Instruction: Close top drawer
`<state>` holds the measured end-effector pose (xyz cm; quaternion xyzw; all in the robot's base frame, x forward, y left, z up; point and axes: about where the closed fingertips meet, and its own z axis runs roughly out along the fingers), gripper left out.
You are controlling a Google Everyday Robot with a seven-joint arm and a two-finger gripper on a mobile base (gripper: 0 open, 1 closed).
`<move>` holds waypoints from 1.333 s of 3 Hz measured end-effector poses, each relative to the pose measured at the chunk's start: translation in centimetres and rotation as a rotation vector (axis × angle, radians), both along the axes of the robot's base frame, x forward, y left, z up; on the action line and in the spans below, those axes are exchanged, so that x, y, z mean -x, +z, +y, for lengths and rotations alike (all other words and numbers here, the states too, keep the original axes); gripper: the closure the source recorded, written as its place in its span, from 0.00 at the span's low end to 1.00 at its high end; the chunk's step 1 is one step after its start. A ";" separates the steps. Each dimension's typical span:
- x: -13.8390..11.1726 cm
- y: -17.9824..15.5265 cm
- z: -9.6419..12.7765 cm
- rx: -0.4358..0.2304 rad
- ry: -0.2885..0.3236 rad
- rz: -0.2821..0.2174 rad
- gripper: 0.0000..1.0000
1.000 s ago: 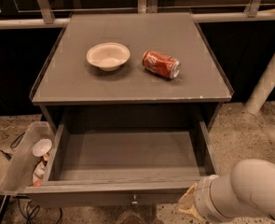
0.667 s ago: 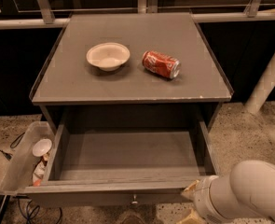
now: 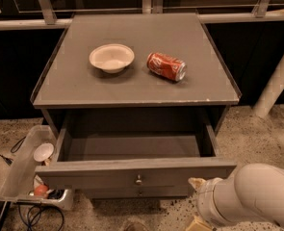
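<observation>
The top drawer (image 3: 136,170) of the grey cabinet stands partly open, its flat front panel with a small round metal knob (image 3: 138,179) facing me. Its inside looks empty. A slimmer drawer front with a similar knob (image 3: 139,193) sits just below it. My gripper (image 3: 198,201) is at the lower right, in front of the right end of the drawer's front panel and close against it. The white arm (image 3: 252,196) behind it fills the bottom right corner.
On the cabinet top (image 3: 79,88) sit a white bowl (image 3: 111,57) and a red soda can (image 3: 166,66) lying on its side. A clear bin (image 3: 23,170) with small items and cables stands on the floor at the left. A white post (image 3: 276,83) leans at the right.
The drawer front has moved back towards the cabinet, so less of the drawer's inside shows. My gripper and arm have hardly moved.
</observation>
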<state>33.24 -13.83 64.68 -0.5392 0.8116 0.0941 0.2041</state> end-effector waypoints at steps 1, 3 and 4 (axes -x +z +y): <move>-3.9 0.8 2.4 -0.078 0.059 -0.059 0.42; -14.0 3.9 4.8 -0.248 0.124 -0.198 0.87; -14.0 3.9 4.8 -0.248 0.124 -0.198 0.87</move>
